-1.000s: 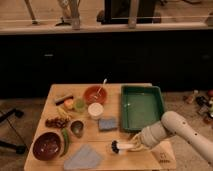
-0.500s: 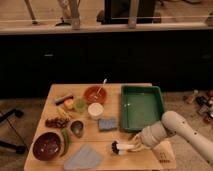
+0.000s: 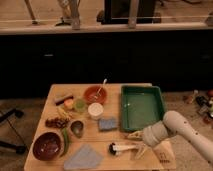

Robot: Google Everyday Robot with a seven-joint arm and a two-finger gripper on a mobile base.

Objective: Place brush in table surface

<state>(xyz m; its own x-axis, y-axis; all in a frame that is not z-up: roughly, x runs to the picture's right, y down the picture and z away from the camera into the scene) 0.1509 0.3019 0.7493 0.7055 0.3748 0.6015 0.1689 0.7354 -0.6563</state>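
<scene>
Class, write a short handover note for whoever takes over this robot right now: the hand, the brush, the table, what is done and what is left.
Hand: low over the front right of the table surface, at the handle end of the brush.
Brush: appears to lie flat on the wood, dark head pointing left, just right of the grey cloth.
Done: brush looks to be down on the table.
Left: confirm it is released, then lift the hand away.

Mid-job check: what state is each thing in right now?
brush, lying flat on the table surface, near its front edge.
gripper, at the brush's handle end.
green tray, upright, empty.
orange bowl, spoon resting inside.
dark red bowl, upright, looks empty.
</scene>
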